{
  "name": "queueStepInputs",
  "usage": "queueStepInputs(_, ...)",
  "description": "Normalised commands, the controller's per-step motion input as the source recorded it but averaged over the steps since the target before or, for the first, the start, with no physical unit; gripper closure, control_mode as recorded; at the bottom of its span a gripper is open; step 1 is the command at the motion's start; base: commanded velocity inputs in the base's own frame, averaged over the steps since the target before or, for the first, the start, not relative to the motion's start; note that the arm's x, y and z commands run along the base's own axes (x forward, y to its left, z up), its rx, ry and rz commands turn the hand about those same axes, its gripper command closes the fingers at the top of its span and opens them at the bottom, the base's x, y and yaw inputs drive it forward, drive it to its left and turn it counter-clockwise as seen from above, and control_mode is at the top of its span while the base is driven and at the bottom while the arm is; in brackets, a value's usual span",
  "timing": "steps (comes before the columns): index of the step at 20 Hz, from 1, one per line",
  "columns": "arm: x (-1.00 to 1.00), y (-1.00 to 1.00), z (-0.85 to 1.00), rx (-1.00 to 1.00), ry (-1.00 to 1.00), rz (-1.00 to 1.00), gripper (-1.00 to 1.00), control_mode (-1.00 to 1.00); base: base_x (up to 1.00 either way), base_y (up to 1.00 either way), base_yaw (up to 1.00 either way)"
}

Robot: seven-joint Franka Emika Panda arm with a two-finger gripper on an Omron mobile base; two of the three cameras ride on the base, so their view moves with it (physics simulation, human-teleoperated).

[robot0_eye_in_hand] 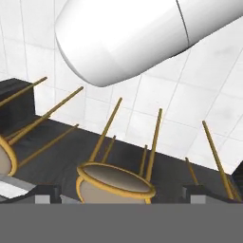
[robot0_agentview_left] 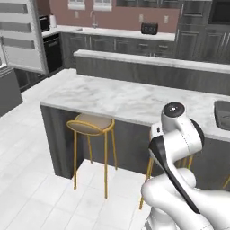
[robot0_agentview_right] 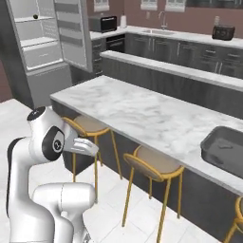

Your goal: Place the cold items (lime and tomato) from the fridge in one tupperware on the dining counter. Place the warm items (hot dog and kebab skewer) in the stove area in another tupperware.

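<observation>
Marble dining counter (robot0_agentview_right: 137,114), one, runs ahead of and above the folded arm. One fridge (robot0_agentview_right: 45,42) stands well beyond the gripper, door open; a small dark item sits on its top shelf (too small to tell lime or tomato). Bar stools: two near the gripper (robot0_eye_in_hand: 118,192), none between its fingertips. One dark tupperware (robot0_agentview_right: 225,149). Gripper gapes wide, holding nothing.
</observation>
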Motion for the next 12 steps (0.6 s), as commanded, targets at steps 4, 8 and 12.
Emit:
queueStepInputs(4,0.0,0.0,0.0,0.0,0.0,0.0,-1.0,1.0,0.36,1.0,-0.05)
queueStepInputs(8,0.0,0.0,0.0,0.0,0.0,0.0,-1.0,1.0,0.45,1.0,-0.1)
queueStepInputs(12,0.0,0.0,0.0,0.0,0.0,0.0,-1.0,1.0,0.52,1.0,-0.1)
